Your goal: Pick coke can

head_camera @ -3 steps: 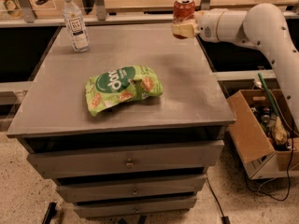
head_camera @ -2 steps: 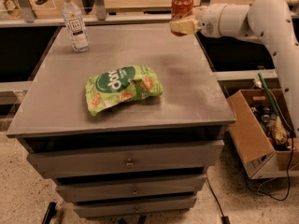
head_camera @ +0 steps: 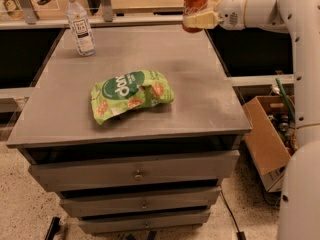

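The coke can (head_camera: pixel 195 2) is red with white script and a silver top. It is upright, held in the air above the far right corner of the grey cabinet top (head_camera: pixel 125 69). My gripper (head_camera: pixel 196 20) comes in from the right on a white arm and is shut on the can; one cream finger (head_camera: pixel 200 20) crosses the can's lower front. The can's bottom is partly hidden by that finger.
A green snack bag (head_camera: pixel 131 95) lies in the middle of the cabinet top. A clear plastic bottle (head_camera: pixel 80 24) with a white cap stands at the far left. A cardboard box (head_camera: pixel 272 134) of clutter sits on the floor at the right. Drawers (head_camera: pixel 135 171) are below.
The gripper has risen with the coke can in it and moved slightly left, away from the table surface. The bag and the bottle have not moved.
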`<state>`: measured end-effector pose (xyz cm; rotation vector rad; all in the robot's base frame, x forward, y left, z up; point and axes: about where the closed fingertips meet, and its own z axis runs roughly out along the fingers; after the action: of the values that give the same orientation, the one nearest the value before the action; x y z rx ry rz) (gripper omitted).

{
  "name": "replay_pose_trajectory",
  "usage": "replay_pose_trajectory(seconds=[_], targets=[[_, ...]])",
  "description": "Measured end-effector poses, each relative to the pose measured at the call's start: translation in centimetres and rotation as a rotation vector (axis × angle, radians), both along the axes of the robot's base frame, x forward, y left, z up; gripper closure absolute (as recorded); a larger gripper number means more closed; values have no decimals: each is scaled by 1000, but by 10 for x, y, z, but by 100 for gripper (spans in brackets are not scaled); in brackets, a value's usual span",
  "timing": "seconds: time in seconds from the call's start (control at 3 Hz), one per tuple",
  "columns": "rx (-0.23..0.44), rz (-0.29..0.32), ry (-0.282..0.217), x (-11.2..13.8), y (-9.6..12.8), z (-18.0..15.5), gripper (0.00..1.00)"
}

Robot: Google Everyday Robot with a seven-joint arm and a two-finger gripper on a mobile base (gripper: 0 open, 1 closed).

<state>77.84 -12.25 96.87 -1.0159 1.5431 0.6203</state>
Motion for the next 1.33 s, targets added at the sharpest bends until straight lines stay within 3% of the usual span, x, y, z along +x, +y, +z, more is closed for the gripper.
replay_pose_trajectory(seconds=[0.33,0.67,1.0,1.33], targets=[[-17,118,32,-19,3,-1,100],[-43,199,66,-34,6,-6,100],[-43,246,75,-40,11,-6,100],[-25,242,65,-35,13,0,100]])
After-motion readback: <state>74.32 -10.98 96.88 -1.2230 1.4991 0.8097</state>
